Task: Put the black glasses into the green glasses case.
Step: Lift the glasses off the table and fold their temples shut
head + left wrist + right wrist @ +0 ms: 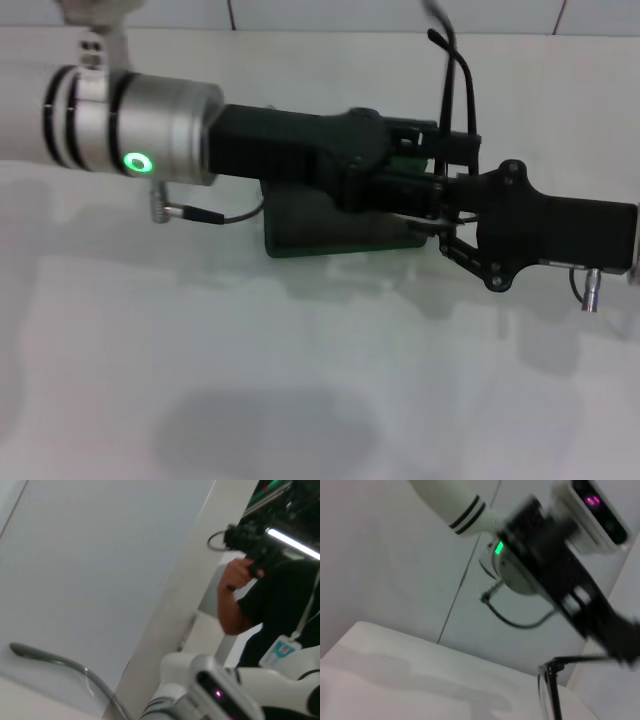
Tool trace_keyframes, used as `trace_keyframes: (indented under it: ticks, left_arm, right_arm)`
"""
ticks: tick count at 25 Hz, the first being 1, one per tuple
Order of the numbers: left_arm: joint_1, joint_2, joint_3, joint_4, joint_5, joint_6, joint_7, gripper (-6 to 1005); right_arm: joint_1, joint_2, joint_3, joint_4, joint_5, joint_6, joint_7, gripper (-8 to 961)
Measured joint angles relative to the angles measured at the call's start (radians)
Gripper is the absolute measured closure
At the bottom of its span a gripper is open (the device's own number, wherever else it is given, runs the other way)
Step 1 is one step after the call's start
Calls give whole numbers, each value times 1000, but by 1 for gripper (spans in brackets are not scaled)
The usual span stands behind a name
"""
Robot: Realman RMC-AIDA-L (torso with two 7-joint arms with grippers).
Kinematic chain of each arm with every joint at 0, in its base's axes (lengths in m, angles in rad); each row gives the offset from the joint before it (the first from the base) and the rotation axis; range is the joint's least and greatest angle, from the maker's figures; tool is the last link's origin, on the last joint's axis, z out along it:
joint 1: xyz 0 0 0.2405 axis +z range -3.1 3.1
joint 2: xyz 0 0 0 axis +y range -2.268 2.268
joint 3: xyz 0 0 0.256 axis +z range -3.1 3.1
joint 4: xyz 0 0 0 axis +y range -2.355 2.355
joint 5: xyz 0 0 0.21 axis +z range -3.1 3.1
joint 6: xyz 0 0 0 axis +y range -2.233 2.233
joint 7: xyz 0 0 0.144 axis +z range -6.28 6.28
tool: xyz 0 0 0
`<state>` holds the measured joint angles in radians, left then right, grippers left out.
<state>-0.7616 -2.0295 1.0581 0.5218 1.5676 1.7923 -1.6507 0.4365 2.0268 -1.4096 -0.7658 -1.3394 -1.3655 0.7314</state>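
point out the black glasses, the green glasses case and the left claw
black glasses point(452, 85): head view, on a temple arm sticking up above the claws.
green glasses case point(300, 235): head view, on the dark green part showing below the left arm.
left claw point(425, 160): head view, at its tip over the case.

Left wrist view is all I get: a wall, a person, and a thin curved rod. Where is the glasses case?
Observer: In the head view, the green glasses case lies on the white table, mostly hidden beneath the left arm.
Operator: And the glasses?
Observer: The black glasses are above the case's right end, where the left gripper meets the right gripper. Your rod is probably one of their temple arms.
Operator: Which one holds them?
Observer: I cannot tell. The right wrist view does show a round lens rim close to its camera.
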Motion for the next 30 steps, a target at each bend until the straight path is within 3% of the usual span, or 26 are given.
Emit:
trace_keyframes:
  ticks: [4, 19, 25, 30]
  left_arm:
    - [-18, -7, 2, -9, 52, -56, -41, 270]
    - [-23, -19, 3, -11, 120, -77, -92, 270]
    - [-22, -4, -6, -4, 116, -70, -95, 271]
    - [14, 18, -79, 2, 119, -143, -78, 271]
  right_arm:
    - [-3, 1, -13, 1, 5, -1, -17, 845]
    - [-30, 1, -31, 1, 36, -4, -96, 844]
    - [-65, -2, -27, -20, 40, -21, -117, 844]
    - [-106, -8, 9, -46, 51, -170, -144, 846]
